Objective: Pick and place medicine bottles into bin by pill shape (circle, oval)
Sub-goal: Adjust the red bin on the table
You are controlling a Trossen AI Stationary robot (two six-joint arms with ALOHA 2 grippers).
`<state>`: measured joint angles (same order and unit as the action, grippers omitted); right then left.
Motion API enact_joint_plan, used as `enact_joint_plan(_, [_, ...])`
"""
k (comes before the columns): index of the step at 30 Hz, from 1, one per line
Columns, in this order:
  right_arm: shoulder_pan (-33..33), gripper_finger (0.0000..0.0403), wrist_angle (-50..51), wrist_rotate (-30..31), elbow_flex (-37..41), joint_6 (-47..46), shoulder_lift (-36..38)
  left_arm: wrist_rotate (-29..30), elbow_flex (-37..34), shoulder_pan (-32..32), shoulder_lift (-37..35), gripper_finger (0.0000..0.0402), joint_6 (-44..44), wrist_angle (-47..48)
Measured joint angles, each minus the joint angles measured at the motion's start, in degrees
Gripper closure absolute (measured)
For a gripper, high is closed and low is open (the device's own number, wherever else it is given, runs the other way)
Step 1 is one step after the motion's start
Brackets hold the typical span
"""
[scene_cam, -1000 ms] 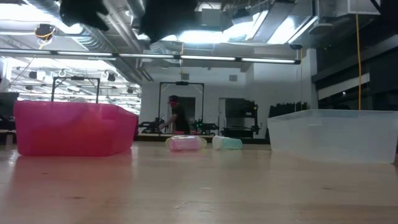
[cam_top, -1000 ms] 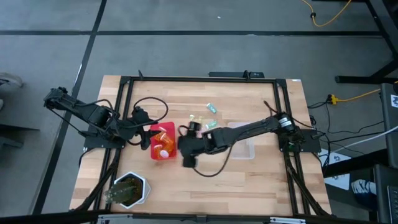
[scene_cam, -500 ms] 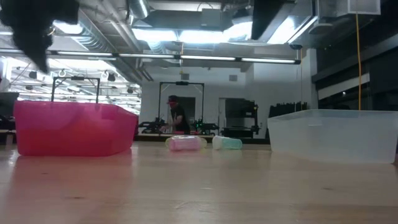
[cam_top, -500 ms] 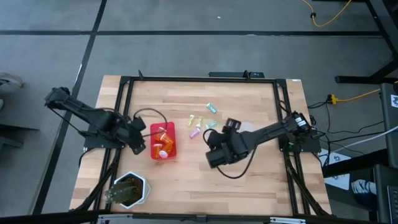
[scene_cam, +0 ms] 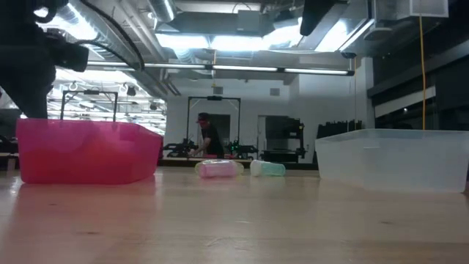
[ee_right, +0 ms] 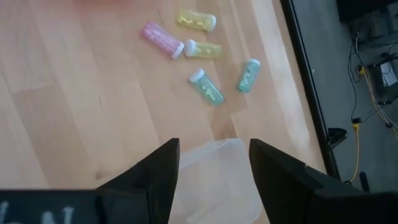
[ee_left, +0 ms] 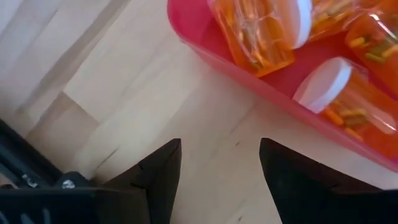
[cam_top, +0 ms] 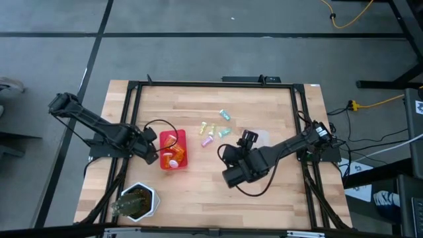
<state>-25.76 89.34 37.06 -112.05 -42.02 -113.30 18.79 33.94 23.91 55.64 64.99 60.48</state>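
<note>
— Since a second ago, right claw point(cam_top: 228, 157) has swung off the pink plastic bin point(cam_top: 163, 160), empty, fingers apart.

— Left claw point(ee_left: 217, 163), open, sits beside that bin. Next: small pastel vials point(ee_right: 204, 86) lying loose on the wooden surface point(cam_top: 198, 192); grip one across its middle.

Robotics lab: framed test table point(cam_top: 198, 99), exposed ceiling ducts point(scene_cam: 132, 37).

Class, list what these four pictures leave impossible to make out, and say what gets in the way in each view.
- Pill shapes in the five small bottles: too small in every view.
- How many orange bottles lie in the pink bin: cut off by the left wrist picture's edge, tiny from above.
- Clear bin: the right arm covers most of it in the high view.
- White pot: exact kind of cactus too small to identify.
</note>
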Motion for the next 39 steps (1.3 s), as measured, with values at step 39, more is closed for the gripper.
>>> enact_joint_plan(39, [-0.3, 0.0206, -1.28, 1.53, 0.0, 0.37, -0.02, 5.32, -4.01, -9.33, 0.31, 0.019, -2.89, -13.27])
